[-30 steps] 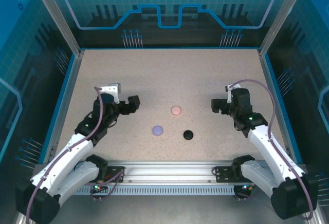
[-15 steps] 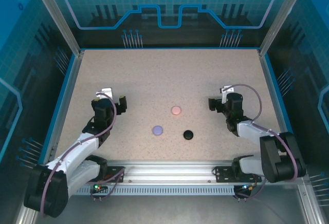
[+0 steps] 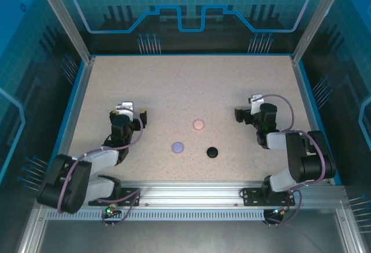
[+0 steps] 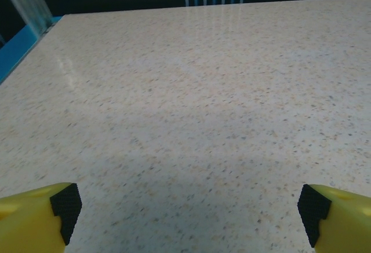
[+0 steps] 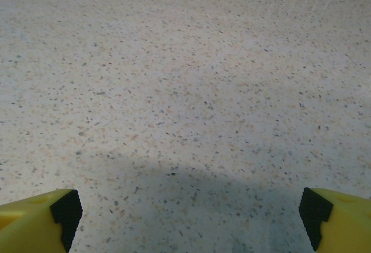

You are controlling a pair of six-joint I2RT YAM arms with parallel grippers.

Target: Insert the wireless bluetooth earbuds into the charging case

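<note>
Arms folded back, jaws wide and empty, three round cases mid-table.

Left gripper (image 3: 130,114) and right gripper (image 3: 250,114) sit low, each on its own side of the table (image 3: 185,79), jaws spread fully apart, holding and touching nothing. In the wrist views the left pads (image 4: 65,208) and right pads (image 5: 65,211) frame bare speckled surface. The pink case (image 3: 199,124), lilac case (image 3: 177,147) and black case (image 3: 212,152) lie clustered between the arms, well apart from both. Earbuds: too small to tell from above; the lids look down, so they may be inside. Step, as judged: none in hand, either before the first reach or after the last. Any next move calls for finding a loose earbud and an open case.
</note>
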